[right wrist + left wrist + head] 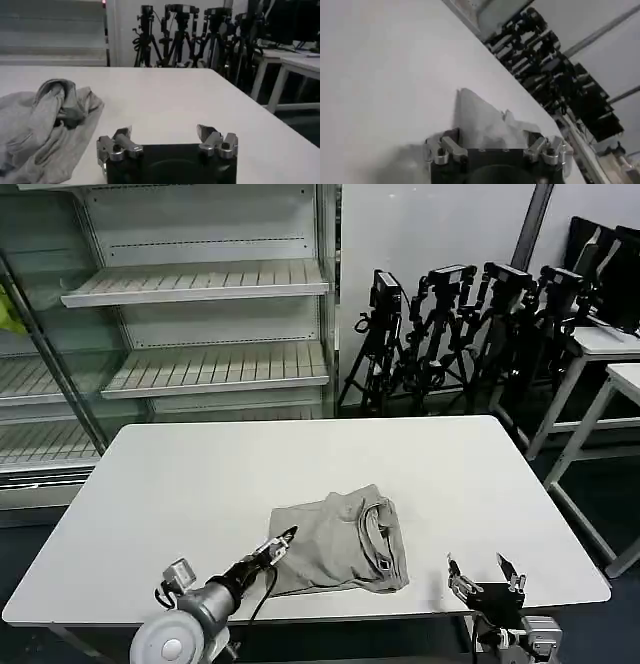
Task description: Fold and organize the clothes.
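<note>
Hovering over the near-left corner of the T-shirt, my left gripper has its fingers spread, cloth lying just ahead between them. The shirt sits folded near the table's front edge, long axis running left to right. My right gripper waits with jaws apart, well clear to the shirt's right. The left arm is nearer.

Head overhead; wrists low over table

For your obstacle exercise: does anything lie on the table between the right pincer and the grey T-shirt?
Nothing visible: only bare white table separates the open right pincer from the T-shirt.
</note>
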### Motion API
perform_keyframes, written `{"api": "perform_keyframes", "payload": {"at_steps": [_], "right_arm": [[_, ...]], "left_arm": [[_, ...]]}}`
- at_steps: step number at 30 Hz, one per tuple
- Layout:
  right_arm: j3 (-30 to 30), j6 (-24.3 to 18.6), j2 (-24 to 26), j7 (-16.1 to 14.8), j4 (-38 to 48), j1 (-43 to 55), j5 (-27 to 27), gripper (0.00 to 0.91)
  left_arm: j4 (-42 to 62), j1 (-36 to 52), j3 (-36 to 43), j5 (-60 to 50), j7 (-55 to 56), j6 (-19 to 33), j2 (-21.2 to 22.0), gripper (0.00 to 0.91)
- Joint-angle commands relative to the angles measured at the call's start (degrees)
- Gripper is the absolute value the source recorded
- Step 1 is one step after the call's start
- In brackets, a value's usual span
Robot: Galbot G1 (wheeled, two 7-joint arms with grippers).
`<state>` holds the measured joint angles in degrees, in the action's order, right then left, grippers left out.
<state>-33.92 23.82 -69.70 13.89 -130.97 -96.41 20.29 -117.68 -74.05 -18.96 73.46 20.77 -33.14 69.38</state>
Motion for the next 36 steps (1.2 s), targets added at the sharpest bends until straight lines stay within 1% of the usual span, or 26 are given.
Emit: {"api": "perform_keyframes", "payload": {"at_steps": [1,2,3,4,5,6,20,32,36], "right_arm": [[0.07,0.18,-0.31,0.08,0.1,0.15,-0.1,0.907],[0.08,0.22,-0.37,0.1,0.12,0.21,-0.12,0.907],[0.13,0.28,-0.46,0.14,0.15,0.3,-0.16,0.907],[0.16,0.34,-0.51,0.16,0.1,0.32,-0.18,0.907],[0.2,0.35,-0.58,0.16,0.07,0.34,-0.2,0.907],[0.23,0.48,-0.65,0.2,-0.01,0.4,-0.22,0.907],[1.18,0.92,-1.43,0.39,-0.99,0.35,-0.76,0.907],[1.89,1.27,-1.27,0.56,-1.9,0.47,-0.8,0.907],[1.98,1.44,-0.74,0.57,-1.69,1.15,-0.43,0.907]], "left_arm": [[3.55,6.96,5.93,-0.96,4.9,-0.07,-0.92,0.907],[3.57,7.11,6.0,-0.94,5.08,-0.06,-0.9,0.907],[3.64,7.34,6.05,-0.95,5.3,-0.04,-0.85,0.856],[3.74,7.51,6.03,-0.95,5.47,-0.01,-0.77,0.645],[3.76,7.58,6.01,-0.95,5.59,0.0,-0.76,0.232],[3.7,7.56,5.93,-0.93,5.63,0.02,-0.74,0.02],[1.3,4.57,1.65,3.17,5.06,0.02,-1.33,0.02],[-0.67,2.07,-4.8,10.87,3.74,0.06,-0.33,0.02],[-1.73,1.0,-8.1,12.19,3.8,0.05,-0.84,0.02]]}}
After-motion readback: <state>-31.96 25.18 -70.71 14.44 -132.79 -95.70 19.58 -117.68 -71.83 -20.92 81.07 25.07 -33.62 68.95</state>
